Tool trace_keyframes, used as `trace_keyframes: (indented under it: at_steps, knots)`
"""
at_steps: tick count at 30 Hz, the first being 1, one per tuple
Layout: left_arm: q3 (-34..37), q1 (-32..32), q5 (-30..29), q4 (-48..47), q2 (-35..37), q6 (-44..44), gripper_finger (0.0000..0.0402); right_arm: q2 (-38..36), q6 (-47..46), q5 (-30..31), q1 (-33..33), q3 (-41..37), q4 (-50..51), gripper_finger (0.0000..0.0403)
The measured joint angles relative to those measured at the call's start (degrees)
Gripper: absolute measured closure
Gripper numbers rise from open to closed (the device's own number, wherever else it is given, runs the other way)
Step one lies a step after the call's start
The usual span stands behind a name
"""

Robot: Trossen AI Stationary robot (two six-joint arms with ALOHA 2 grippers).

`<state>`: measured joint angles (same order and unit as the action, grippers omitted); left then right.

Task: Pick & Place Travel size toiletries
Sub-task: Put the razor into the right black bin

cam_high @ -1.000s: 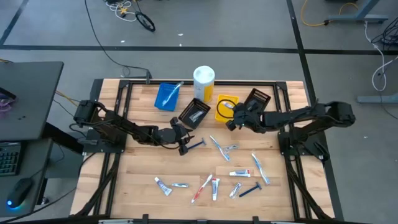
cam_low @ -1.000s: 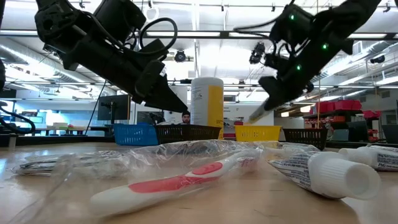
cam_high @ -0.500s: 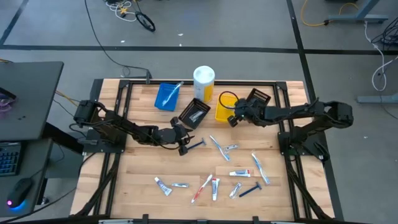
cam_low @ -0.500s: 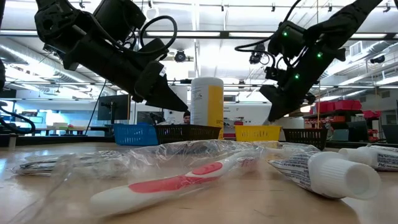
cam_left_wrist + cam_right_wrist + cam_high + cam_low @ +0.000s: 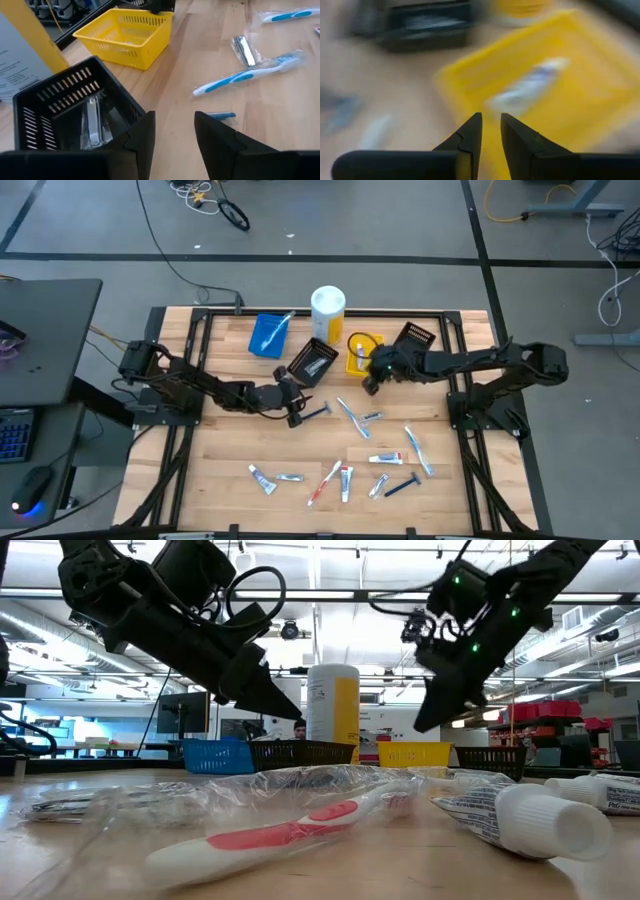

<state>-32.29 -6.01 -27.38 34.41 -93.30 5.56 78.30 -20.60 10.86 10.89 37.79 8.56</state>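
Several travel size toiletries lie loose on the wooden table: a blue toothbrush (image 5: 352, 415), a dark razor (image 5: 315, 412), a white tube (image 5: 385, 458), and a red toothbrush (image 5: 325, 482) that shows wrapped in the low view (image 5: 290, 825). My left gripper (image 5: 295, 415) hangs open just left of the dark razor, whose blue handle (image 5: 220, 115) lies beyond its fingers. My right gripper (image 5: 368, 383) is open by a narrow gap and empty at the yellow bin's (image 5: 362, 352) near left corner. A tube (image 5: 527, 85) lies inside that bin.
A blue bin (image 5: 268, 335), a black bin (image 5: 313, 362) with a nail clipper in it, and a second black bin (image 5: 416, 337) stand along the far side with the tall white-and-yellow cylinder (image 5: 328, 313). More tubes and a razor (image 5: 403, 484) lie toward the near edge.
My right gripper first moved toward the table's far edge over the yellow bin. It then drew back toward the near left. My left arm has kept still.
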Motion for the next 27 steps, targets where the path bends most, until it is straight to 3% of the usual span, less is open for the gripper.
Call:
trace_keyframes:
  at_steps: [7, 10, 14, 19, 22, 27]
  knots:
    - [0.0, 0.6, 0.5, -0.3, 0.0, 3.0, 0.0255, 0.0, 5.9, -28.5, -10.9, 1.3, -0.1, 0.0323]
    - [0.0, 0.6, 0.2, -0.3, 0.0, 3.1, 0.0255, 0.0, 10.4, -33.1, -17.7, 1.3, 0.4, 0.0323]
    - [0.0, 0.6, 0.0, -0.3, 0.0, 3.2, 0.0255, 0.1, 9.0, -32.1, -25.9, 1.3, 0.8, 0.0323]
    - [0.0, 0.7, 0.0, -0.3, 0.0, 2.5, 0.0255, 0.1, -4.0, -30.0, -35.0, 1.3, 1.8, 0.0323]
    - [0.0, 1.0, -0.2, -0.3, 0.0, 3.0, 0.0255, 0.1, -6.8, -29.3, -40.6, 1.3, 2.0, 0.0323]
    - [0.0, 1.4, -0.3, -0.3, 0.0, 8.9, 0.0255, 0.1, -7.7, -16.7, -50.3, 1.3, 5.3, 0.0323]
